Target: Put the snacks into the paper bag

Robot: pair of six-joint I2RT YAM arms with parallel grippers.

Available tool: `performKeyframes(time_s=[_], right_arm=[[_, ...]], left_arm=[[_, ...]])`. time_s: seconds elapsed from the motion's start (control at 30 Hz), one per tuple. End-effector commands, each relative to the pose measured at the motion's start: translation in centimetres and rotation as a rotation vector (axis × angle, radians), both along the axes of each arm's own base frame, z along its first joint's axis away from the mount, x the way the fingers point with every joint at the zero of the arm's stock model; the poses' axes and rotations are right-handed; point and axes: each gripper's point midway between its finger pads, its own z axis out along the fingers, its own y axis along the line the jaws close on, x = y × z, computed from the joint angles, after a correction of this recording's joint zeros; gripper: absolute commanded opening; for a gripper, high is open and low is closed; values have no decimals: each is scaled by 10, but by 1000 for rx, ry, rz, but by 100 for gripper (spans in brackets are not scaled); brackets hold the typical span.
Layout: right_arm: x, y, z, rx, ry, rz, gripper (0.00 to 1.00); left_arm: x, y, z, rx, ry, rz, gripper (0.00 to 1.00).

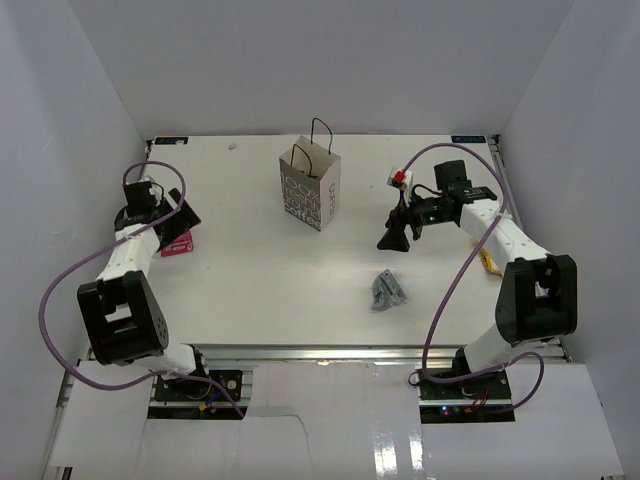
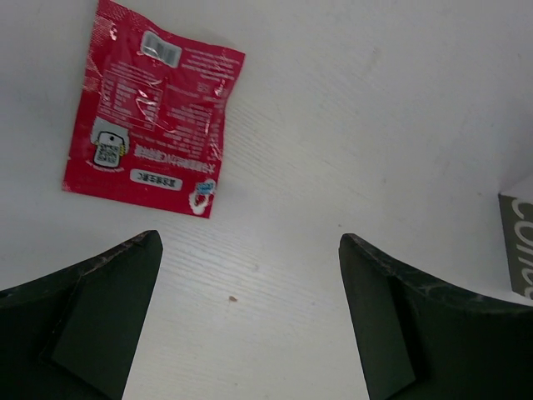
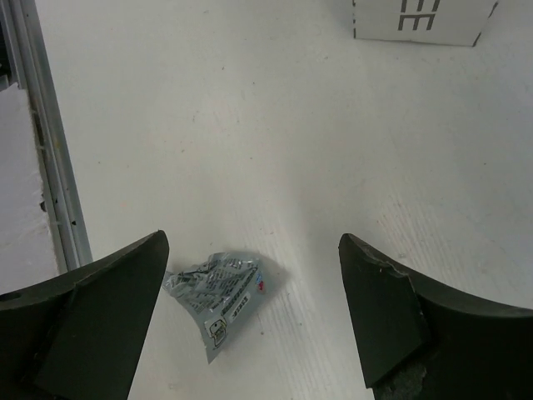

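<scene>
Table (image 1: 260, 290): white and flat, walled in by pale panels on the left, right and far sides.
Paper bag (image 1: 310, 187): stands upright at the far middle of the table with its black loop handles up. It is well apart from both of my claws.
Left claw (image 2: 250, 275): released, with the fingers spread wide and nothing between them but bare table.
Red snack (image 2: 154, 108): lies flat with its printed back up, at the left edge of the table. From above it sits just on the near side of my left claw. In my left wrist view it lies beyond my left fingertip, outside the gap and apart from both fingers.
Right claw (image 3: 252, 283): released, with the fingers wide and gripping nothing. It hangs to the right of the bag.
Silver-grey snack (image 3: 218, 296): crumpled, on the right half of the table, on the near side of my right claw. In my right wrist view it shows against one finger's inner edge, partly within the gap. Whether it touches that finger, I cannot tell.
Bag from the wrists: one corner shows at the right edge of my left wrist view, and its base shows at the top of my right wrist view.
</scene>
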Motion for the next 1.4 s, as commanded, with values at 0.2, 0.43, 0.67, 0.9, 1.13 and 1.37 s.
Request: performKeyframes(time_s=[0.2, 0.43, 0.67, 0.9, 1.13, 1.37], right_arm=[[-17, -9, 2, 5, -30, 24, 89], [-18, -9, -5, 6, -3, 23, 89], [-21, -6, -12, 26, 50, 26, 89], [-20, -5, -15, 28, 70, 23, 90], [-16, -4, -15, 35, 80, 24, 90], [-15, -4, -17, 35, 86, 23, 90]], left_arm=[[28, 53, -20, 103, 78, 8, 98], [51, 74, -41, 235, 117, -102, 95], [81, 70, -42, 225, 77, -213, 88], [86, 67, -69, 311, 171, -278, 85], [85, 67, -77, 383, 227, -274, 79], [68, 53, -100, 383, 297, -296, 63]])
